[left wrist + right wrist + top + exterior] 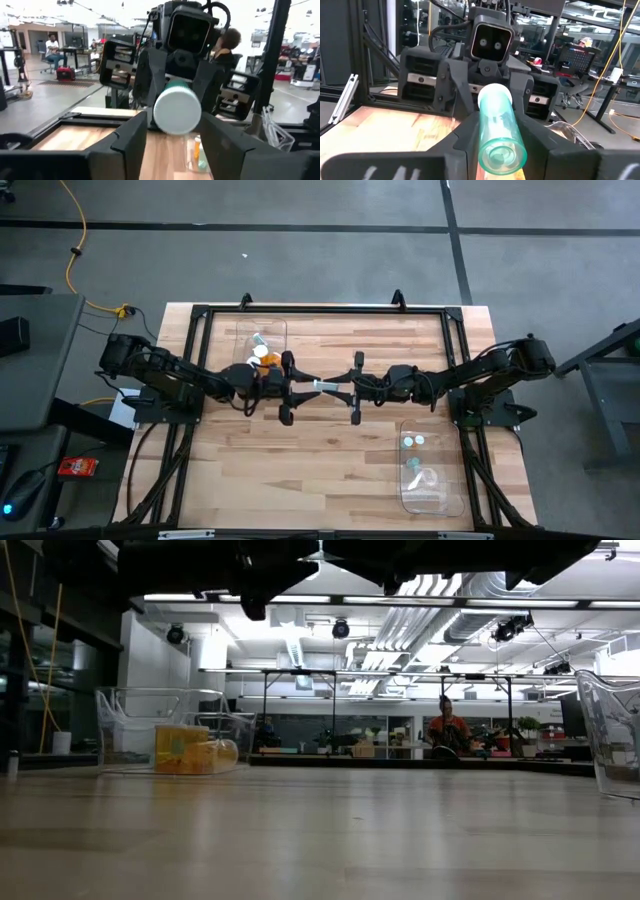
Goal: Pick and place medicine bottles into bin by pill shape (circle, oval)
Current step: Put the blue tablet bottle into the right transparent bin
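Note:
A teal-tinted medicine bottle with a white cap hangs level above the middle of the table, between my two grippers. My right gripper is shut on it, and the bottle's base faces that wrist camera. My left gripper is open. Its fingers stand on either side of the white cap, with a gap showing on one side. In the high view, my left gripper and right gripper face each other. My right gripper pinches the bottle's clear teal body, toward its base end, between its two fingers. The fingers come level from the table's right and lie along the bottle. The bottle is lifted clear of the table, lying level, with its cap end pointing at my left gripper.
A clear bin at the far left holds amber bottles and white caps. Another clear bin at the near right holds pale bottles. A black frame runs around the table. People sit in the room beyond.

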Controlling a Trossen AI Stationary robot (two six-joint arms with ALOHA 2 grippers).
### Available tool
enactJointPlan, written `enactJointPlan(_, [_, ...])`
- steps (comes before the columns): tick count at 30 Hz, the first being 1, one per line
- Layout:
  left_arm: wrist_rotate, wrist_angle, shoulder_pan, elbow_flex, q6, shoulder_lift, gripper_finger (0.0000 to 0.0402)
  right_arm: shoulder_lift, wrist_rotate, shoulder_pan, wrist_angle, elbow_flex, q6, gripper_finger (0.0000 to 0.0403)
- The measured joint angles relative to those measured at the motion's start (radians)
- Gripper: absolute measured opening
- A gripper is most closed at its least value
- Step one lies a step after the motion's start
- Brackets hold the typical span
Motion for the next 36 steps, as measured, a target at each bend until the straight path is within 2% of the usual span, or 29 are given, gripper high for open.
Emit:
enactJointPlan(5, [-0.022, -0.037, 0.000, 0.000, -0.025, 0.000, 0.0209, 0.000, 0.002, 0.000, 0.000, 0.000, -0.008, 0.0095])
enactJointPlan(8, [-0.022, -0.082, 0.000, 0.000, -0.026, -0.025, 0.0234, -0.021, 0.053, 0.001, -0.037, 0.000, -0.020, 0.0094])
enactJointPlan(12, [-0.025, -0.264, 0.002, 0.000, -0.015, -0.139, 0.0254, -0.111, 0.129, 0.018, -0.197, 0.000, -0.034, 0.0094])
enactJointPlan(17, [-0.070, -0.455, 0.003, -0.018, 0.019, -0.323, 0.0258, -0.221, 0.131, 0.062, -0.315, 0.000, -0.018, 0.0094])
enactJointPlan(22, [-0.054, -0.392, 0.001, -0.131, 0.028, -0.448, 0.0258, -0.260, 0.131, 0.101, -0.269, -0.048, -0.054, 0.0094])
enactJointPlan(27, [-0.043, -0.293, 0.001, -0.231, 0.058, -0.506, 0.0257, -0.260, 0.132, 0.091, -0.174, -0.084, -0.063, 0.0094])
enactJointPlan(36, [-0.013, -0.292, 0.000, -0.237, 0.079, -0.512, 0.0257, -0.260, 0.131, 0.059, -0.174, -0.084, -0.008, 0.0094])
